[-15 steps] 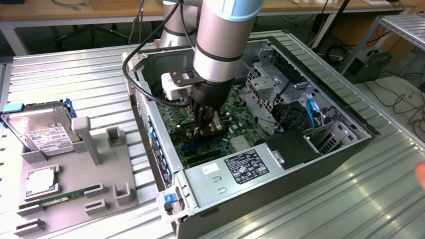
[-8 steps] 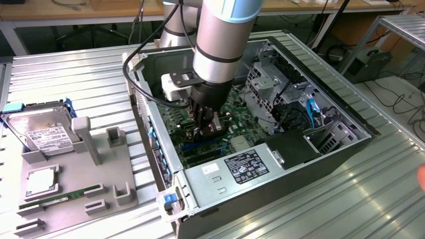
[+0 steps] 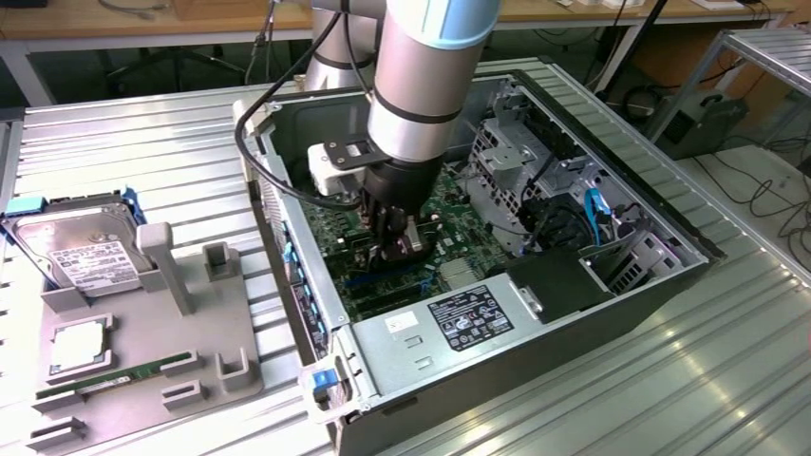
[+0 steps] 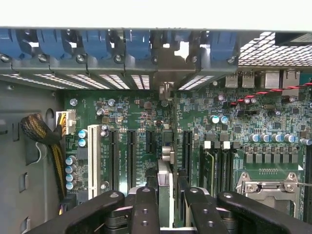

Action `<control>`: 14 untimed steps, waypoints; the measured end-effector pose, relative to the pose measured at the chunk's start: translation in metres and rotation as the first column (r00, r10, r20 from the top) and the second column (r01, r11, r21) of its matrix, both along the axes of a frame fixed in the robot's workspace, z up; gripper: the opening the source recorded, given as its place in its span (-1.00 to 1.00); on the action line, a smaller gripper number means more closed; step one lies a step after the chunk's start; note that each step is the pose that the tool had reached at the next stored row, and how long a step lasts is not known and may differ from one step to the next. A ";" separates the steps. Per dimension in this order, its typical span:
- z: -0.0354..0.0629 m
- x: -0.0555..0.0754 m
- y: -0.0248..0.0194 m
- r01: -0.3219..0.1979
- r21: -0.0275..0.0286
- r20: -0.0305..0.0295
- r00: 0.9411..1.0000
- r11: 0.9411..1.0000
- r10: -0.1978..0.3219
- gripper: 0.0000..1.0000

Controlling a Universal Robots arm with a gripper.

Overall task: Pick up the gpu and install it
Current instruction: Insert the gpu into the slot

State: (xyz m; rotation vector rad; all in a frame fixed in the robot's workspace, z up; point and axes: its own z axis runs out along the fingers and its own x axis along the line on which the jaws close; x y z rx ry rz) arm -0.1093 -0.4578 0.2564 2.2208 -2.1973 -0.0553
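Ribbed metal bench [image 3: 152, 152], open PC case [image 3: 659, 285] lying on its side. We see the gripper [image 4: 165, 195] low inside it, closed edge-on around the gpu [image 4: 165, 178], card held upright over the motherboard [image 4: 243, 122] slots, bracket toward the rear openings, presumably for seating.

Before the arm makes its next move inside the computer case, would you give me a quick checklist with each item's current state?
1. gpu held between the gripper fingers: ok.
2. Card edge-on above the motherboard expansion slots: ok.
3. Card seated in a slot: cannot tell.
4. Computer case side open for access: ok.
5. Braided cable bundle apart from the card: ok.
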 end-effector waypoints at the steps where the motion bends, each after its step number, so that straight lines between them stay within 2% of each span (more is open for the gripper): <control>1: -0.0005 0.000 0.0000 0.000 0.000 0.000 1.000 1.000 0.000 -0.48; 14: -0.0033 0.000 0.0000 0.000 0.000 0.000 1.000 1.000 0.000 -0.47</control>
